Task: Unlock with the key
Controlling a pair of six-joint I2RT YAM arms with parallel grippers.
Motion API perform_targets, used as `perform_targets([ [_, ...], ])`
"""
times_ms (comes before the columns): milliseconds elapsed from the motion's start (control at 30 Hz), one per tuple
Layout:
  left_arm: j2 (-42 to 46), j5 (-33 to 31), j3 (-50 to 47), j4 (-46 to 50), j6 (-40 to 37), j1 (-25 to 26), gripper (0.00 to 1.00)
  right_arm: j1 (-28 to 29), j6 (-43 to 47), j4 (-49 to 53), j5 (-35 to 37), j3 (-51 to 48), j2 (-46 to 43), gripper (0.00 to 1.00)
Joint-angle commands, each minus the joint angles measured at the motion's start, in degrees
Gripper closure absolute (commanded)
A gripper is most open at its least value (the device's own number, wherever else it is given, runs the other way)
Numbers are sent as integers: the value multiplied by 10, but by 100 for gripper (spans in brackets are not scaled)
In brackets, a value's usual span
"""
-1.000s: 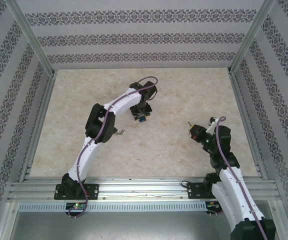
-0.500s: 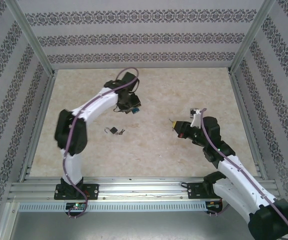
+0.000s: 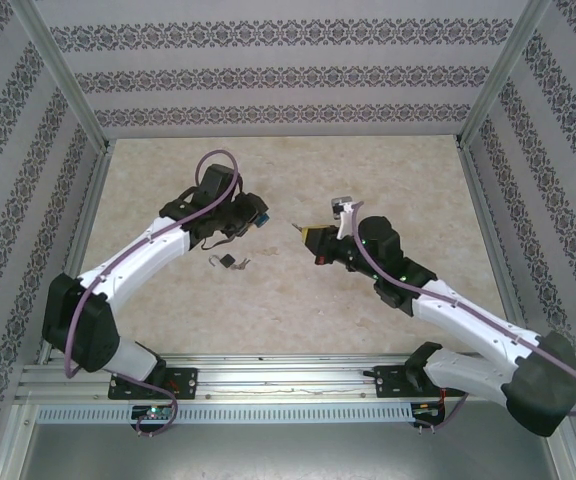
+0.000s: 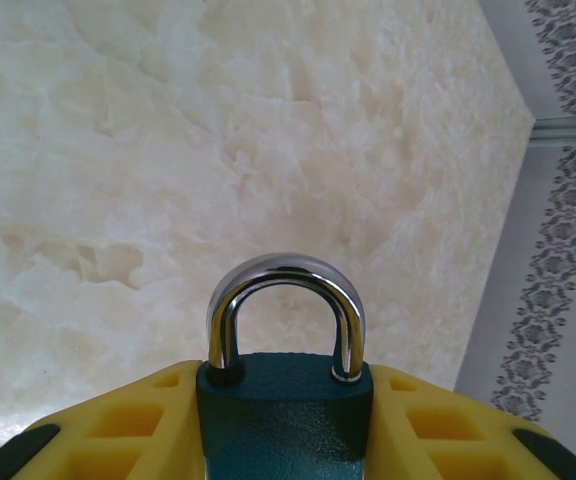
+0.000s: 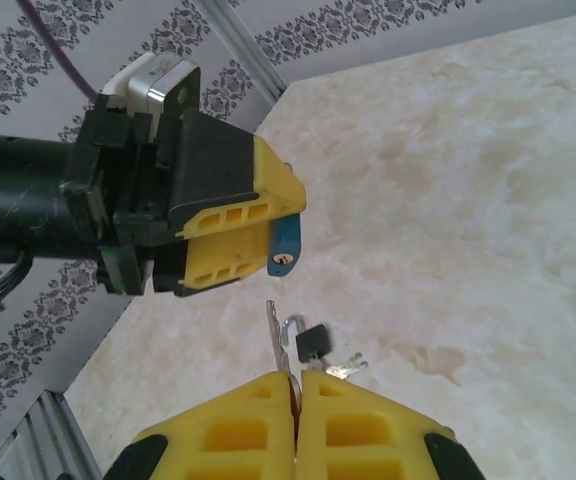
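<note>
Though the padlock (image 4: 285, 415) is pinched in the left gripper (image 3: 255, 217) and the key (image 5: 278, 345) in the right gripper (image 5: 295, 385), insertion remains undone.

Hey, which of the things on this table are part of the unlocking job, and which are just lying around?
In the job:
- teal padlock, clamped in the left gripper
- key, pinched in the right gripper

Apparently lying about:
- small black padlock on the table
- spare keys beside it

Teal padlock (image 4: 284, 412) (silver shackle (image 4: 284, 268)), yellow tool pads (image 4: 118, 425), beige marbled table (image 4: 168, 120), grey floral-striped walls (image 3: 268, 80).
</note>
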State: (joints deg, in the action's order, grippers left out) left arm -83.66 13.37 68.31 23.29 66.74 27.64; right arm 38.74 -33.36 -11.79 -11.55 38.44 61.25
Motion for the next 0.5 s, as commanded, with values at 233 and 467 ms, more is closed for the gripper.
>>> perform_targets([
  [233, 64, 25, -52, -150, 86, -5, 63, 55, 4, -107, 77, 34, 60, 100],
  [467, 70, 27, -58, -165, 99, 0, 63, 69, -7, -146, 97, 31, 87, 100],
])
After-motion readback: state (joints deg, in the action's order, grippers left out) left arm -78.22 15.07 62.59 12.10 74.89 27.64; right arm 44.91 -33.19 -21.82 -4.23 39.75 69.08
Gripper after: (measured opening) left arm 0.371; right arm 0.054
